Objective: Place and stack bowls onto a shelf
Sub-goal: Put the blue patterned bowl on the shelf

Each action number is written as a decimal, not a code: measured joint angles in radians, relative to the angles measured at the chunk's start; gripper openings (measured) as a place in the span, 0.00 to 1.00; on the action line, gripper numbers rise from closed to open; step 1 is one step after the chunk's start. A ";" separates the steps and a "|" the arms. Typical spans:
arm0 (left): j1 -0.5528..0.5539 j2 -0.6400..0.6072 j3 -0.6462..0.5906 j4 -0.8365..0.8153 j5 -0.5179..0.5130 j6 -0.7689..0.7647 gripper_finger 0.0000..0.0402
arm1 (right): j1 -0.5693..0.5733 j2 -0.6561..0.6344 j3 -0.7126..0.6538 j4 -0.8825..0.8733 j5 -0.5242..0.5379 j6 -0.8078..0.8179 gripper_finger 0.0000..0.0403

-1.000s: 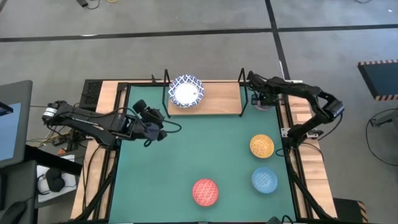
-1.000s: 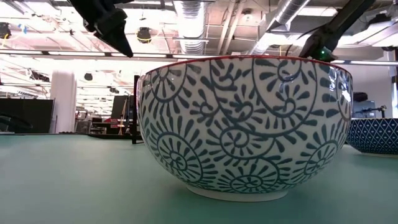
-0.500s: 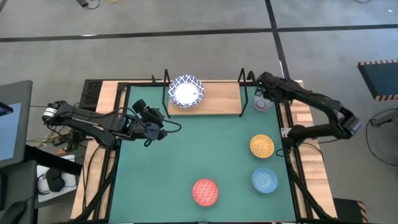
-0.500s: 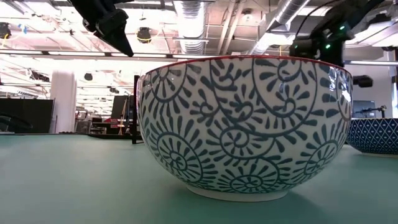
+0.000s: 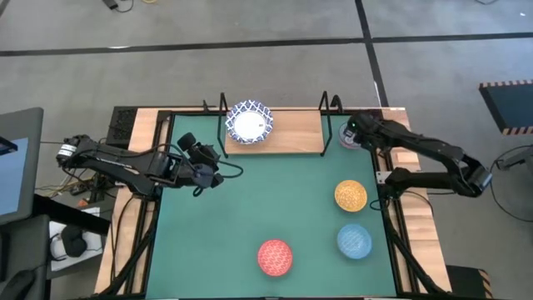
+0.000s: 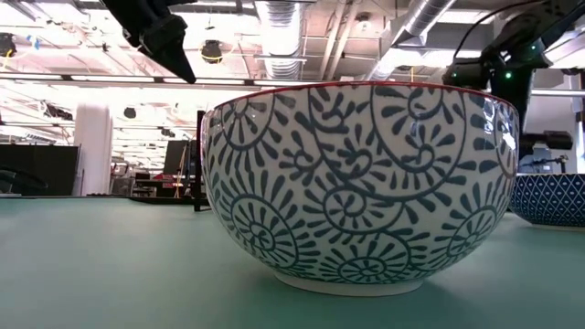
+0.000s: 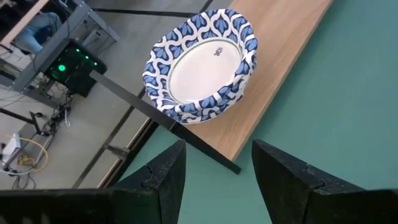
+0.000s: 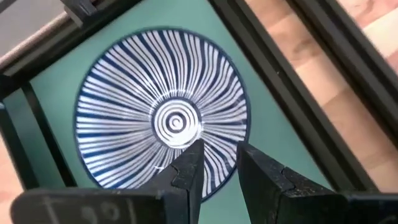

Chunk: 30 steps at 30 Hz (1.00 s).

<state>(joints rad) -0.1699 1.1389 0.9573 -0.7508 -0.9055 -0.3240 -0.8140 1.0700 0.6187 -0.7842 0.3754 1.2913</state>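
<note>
Green matting [image 5: 275, 200] is covering a wood-edged table, seen from above, with grey floor around it. At the mat's far right corner, the right gripper [image 8: 214, 165] is hovering directly over a small grey-blue bowl with white lines radiating from its centre [image 8: 163, 122], its two dark fingers set narrowly apart and closing on nothing. That bowl [image 5: 351, 136] is sitting on the mat just beside the right end of the light wooden shelf board on its thin black wire frame [image 5: 291, 133].

On the shelf's left end, a stack of wide white bowls with blue patterned rims [image 5: 250, 123] is resting; how many are nested there cannot be told. Nearer the front, a yellow-orange bowl [image 5: 351, 196], a light blue bowl [image 5: 354, 242] and a red bowl [image 5: 275, 257] are waiting well apart on the mat.

The left gripper [image 7: 216, 171] is idling near the shelf's left end, fingers partly open and empty.

To grip well, the right gripper would probably need to shift toward the rim, lower one finger inside the wall and one outside, then pinch firmly. The wire posts are standing close by, so lifting straight up before swinging over the board seems safest.
</note>
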 joint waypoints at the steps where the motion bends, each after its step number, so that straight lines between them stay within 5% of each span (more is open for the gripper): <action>1: 0.000 0.000 0.000 0.002 -0.004 0.006 0.42 | 0.000 0.003 -0.008 0.009 -0.004 0.003 0.30; 15: 0.001 0.000 0.000 0.004 -0.045 0.008 0.42 | -0.017 0.031 -0.042 0.085 -0.015 0.014 0.30; 30: 0.001 0.000 0.000 -0.001 -0.044 0.006 0.42 | 0.003 -0.135 -0.043 0.005 -0.007 0.020 0.30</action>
<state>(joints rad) -0.1692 1.1389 0.9573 -0.7513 -0.9497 -0.3183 -0.8106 0.9347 0.5758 -0.7796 0.3679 1.3110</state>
